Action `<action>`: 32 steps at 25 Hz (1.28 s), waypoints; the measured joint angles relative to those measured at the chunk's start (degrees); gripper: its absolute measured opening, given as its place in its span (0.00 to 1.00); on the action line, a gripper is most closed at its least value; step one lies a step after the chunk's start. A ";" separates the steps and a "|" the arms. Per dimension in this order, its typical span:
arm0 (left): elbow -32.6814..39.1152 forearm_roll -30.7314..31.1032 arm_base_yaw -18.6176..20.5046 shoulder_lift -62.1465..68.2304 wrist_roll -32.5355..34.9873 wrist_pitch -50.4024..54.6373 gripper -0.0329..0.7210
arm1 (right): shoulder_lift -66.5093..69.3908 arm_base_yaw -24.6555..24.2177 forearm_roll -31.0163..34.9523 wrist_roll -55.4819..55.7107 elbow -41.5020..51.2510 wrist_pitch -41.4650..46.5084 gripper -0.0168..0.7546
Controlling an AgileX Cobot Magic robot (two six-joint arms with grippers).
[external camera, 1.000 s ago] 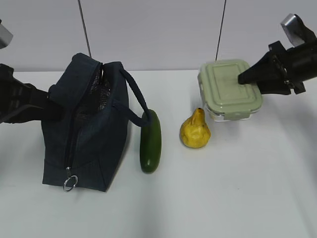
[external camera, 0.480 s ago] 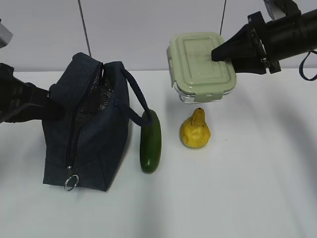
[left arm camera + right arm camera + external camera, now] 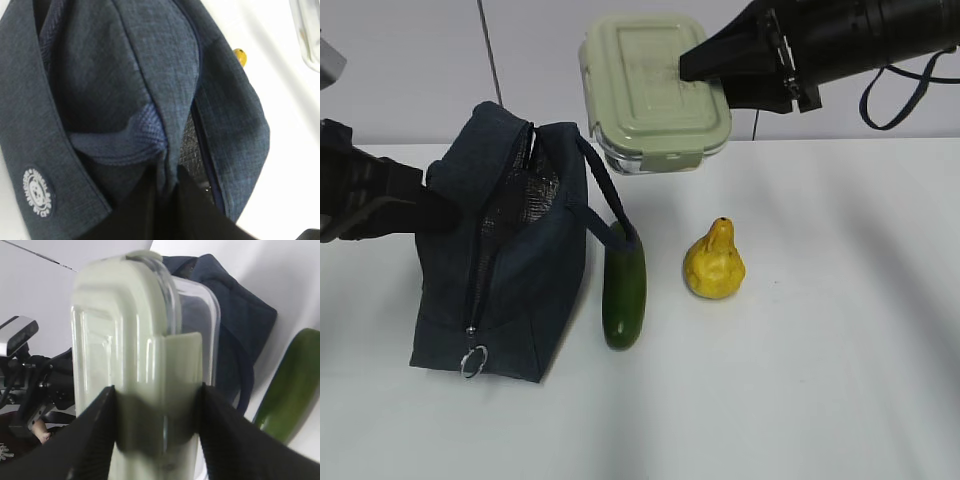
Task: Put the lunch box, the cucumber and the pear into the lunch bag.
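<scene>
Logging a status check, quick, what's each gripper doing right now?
Left gripper: closed on the lunch bag fabric at its open end.
Right gripper: closed on the lunch box, held in the air.

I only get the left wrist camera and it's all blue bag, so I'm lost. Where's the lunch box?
Observer: The lunch box is up in the air, clamped in the right fingers, above and to the right of the lunch bag.
Operator: Is the zipper open?
Observer: Yes. The ring pull hangs low at the bag's near end, and the top gapes.
Operator: Where's the food?
Observer: The cucumber lies on the table right beside the bag, with the pear further right.
</scene>
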 joint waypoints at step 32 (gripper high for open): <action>0.00 -6.39 -9.98 0.00 0.11 -11.48 0.04 | 4.38 6.06 -10.27 4.83 -1.63 -1.78 0.50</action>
